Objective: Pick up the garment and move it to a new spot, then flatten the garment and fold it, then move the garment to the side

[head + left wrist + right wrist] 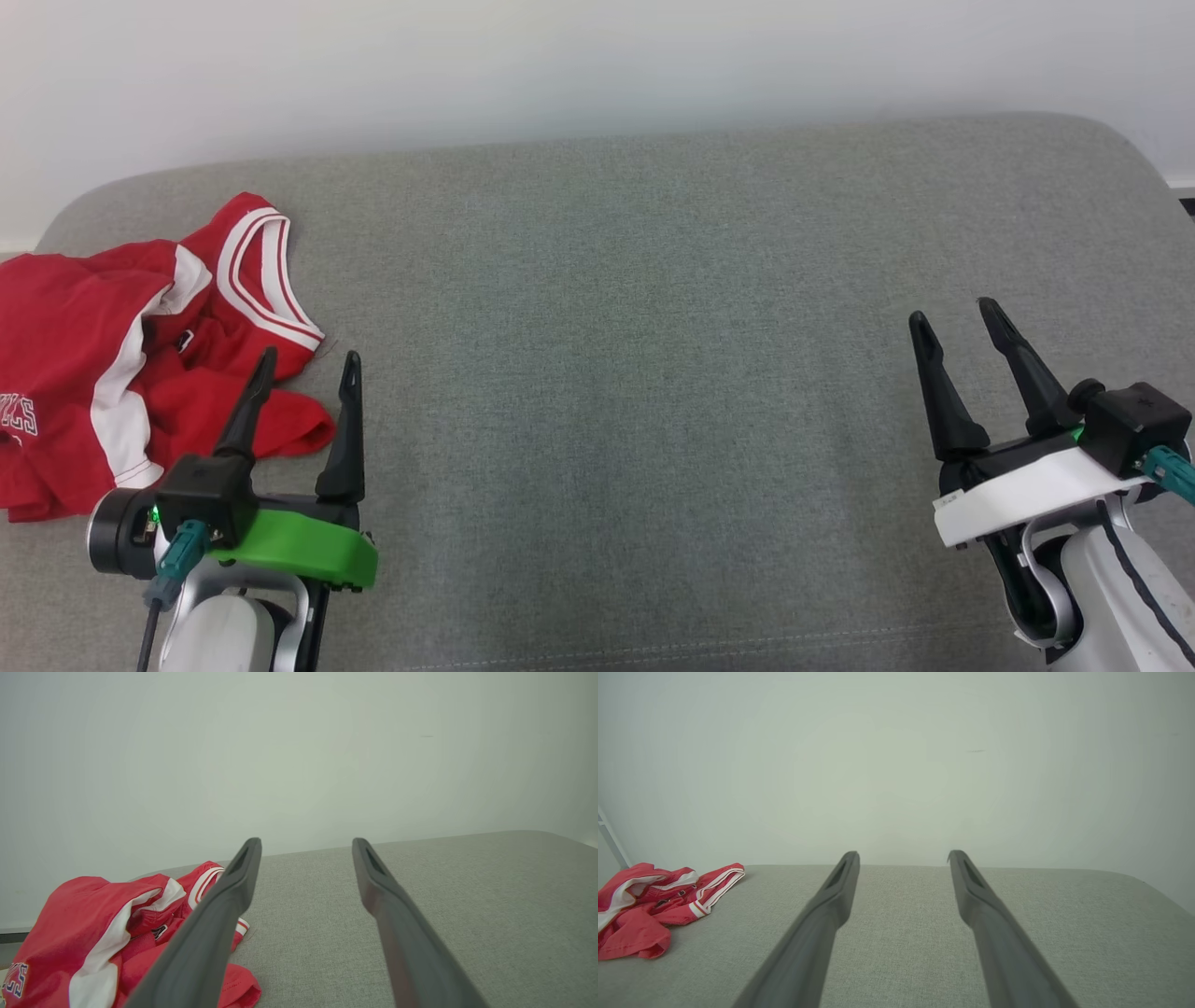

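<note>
A red shirt (65, 364) lies in a messy heap on a big grey cushion (635, 373). It sits at the far left of the cushion, close to the back edge. The shirt has white stripes, and its neck hole has a white and red trim. Some letters show on the part at the left edge of the head view, but they are cut off. A white wall (560, 65) stands behind the cushion.

The left gripper (310, 355) is at the lower left, just beside the shirt. Its two dark fingers stand wide apart and point up the view. Nothing is between them. In the head view one finger (250, 411) crosses in front of the shirt's near edge. It does not touch the cloth. In the left wrist view the left gripper (306, 841) also stands wide, with bare cushion between its fingers. There the shirt (88, 905) lies to the left, partly behind the left finger.

The right gripper (953, 311) is at the lower right, well apart from the shirt. Its fingers are spread wide too, and it holds nothing. In the right wrist view the right gripper (903, 853) points at the wall over bare cushion. The shirt (635, 924) is far off to the left there.
</note>
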Tool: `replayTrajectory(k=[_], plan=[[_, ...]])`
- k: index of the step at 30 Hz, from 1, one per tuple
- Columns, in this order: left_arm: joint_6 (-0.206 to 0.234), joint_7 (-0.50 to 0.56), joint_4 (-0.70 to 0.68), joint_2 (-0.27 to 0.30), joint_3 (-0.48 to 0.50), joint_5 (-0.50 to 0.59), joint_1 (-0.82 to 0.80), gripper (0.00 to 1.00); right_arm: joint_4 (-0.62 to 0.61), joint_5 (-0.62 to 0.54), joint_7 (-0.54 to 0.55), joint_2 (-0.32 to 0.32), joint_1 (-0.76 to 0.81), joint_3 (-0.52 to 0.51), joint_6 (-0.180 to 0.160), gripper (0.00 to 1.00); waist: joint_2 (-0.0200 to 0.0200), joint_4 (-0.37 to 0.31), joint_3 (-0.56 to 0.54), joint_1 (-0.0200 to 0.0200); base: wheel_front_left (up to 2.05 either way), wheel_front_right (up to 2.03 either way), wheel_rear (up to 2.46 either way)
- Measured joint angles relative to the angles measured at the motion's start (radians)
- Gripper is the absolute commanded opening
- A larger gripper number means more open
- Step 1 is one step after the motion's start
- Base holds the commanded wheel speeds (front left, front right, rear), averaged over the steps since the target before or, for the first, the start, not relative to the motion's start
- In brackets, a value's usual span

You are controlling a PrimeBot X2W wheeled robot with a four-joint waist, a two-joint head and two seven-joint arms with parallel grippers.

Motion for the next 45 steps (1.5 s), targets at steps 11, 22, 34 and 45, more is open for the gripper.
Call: replayTrajectory(k=[11,22,34,45], plan=[[-0.002,0.000,0.005,-0.010,0.017,0.003,0.000,1.00,0.003,-0.009,0.000,0.012,0.000,-0.019,0.002,1.00,0.0000,0.000,-0.003,0.0000,0.00,0.00,0.00],[0.014,0.000,0.072,-0.003,0.100,0.002,-0.014,1.00,-0.001,-0.010,0.000,0.028,0.000,-0.032,0.008,1.00,0.0000,0.003,0.017,0.0000,0.00,0.00,0.00],[0.041,0.005,0.231,0.072,0.214,-0.023,-0.164,1.00,-0.014,-0.018,-0.002,0.047,-0.017,-0.015,0.029,1.00,0.0000,0.015,0.090,0.0000,0.00,0.00,0.00],[0.054,0.078,0.414,0.109,0.265,-0.072,-0.316,1.00,-0.019,-0.019,-0.002,0.064,-0.067,0.002,0.039,1.00,0.0000,0.004,0.178,0.0000,0.00,0.00,0.00]])
